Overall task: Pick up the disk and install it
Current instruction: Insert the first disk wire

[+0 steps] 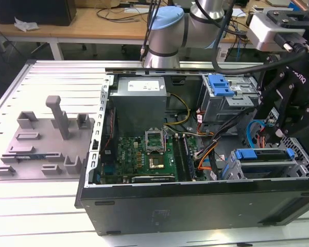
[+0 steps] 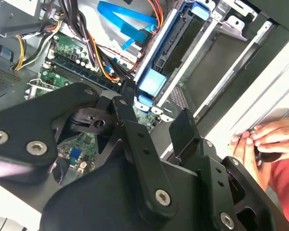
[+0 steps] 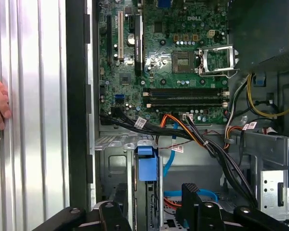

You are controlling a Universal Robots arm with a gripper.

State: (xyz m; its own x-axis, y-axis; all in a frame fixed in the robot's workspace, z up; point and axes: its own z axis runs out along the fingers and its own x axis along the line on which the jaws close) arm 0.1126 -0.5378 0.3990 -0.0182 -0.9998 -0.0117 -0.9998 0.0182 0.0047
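Though beside cables [image 3: 208,145], tool [image 2: 155,108] near disk [image 3: 147,166].

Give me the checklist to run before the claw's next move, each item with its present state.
1. The claw open, nothing held: ok.
2. The claw over the drive cage: ok.
3. The blue carrier fully seated in the cage: cannot tell.
4. The cables clear of the claw: cannot tell.
5. The person's hand off the table: not ok, it rests beside the case.
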